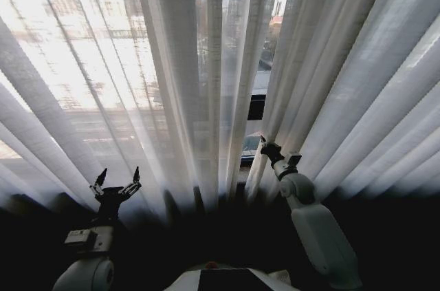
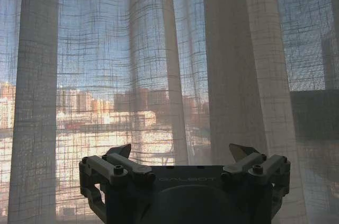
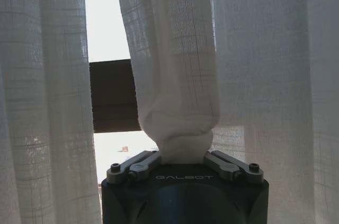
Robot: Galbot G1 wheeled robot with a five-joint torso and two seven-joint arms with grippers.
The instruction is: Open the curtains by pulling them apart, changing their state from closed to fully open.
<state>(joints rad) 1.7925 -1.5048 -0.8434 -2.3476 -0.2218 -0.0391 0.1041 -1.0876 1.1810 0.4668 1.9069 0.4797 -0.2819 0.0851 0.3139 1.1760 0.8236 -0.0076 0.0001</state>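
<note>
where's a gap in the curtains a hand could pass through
One narrow slit between the sheer white pleated curtains, showing the dark window frame, just left of the right gripper clamping fabric. Elsewhere pleats overlap, including before the open left gripper.

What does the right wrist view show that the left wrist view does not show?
Right wrist view: the right gripper shut on a bunched fold of the curtains, and beside the fold a narrow gap with a dark window frame behind it.

Left wrist view: the left gripper open, holding nothing, with the fabric hanging closed before it and city buildings visible through the weave.

Both: sheer white pleated curtains, lit from behind.
</note>
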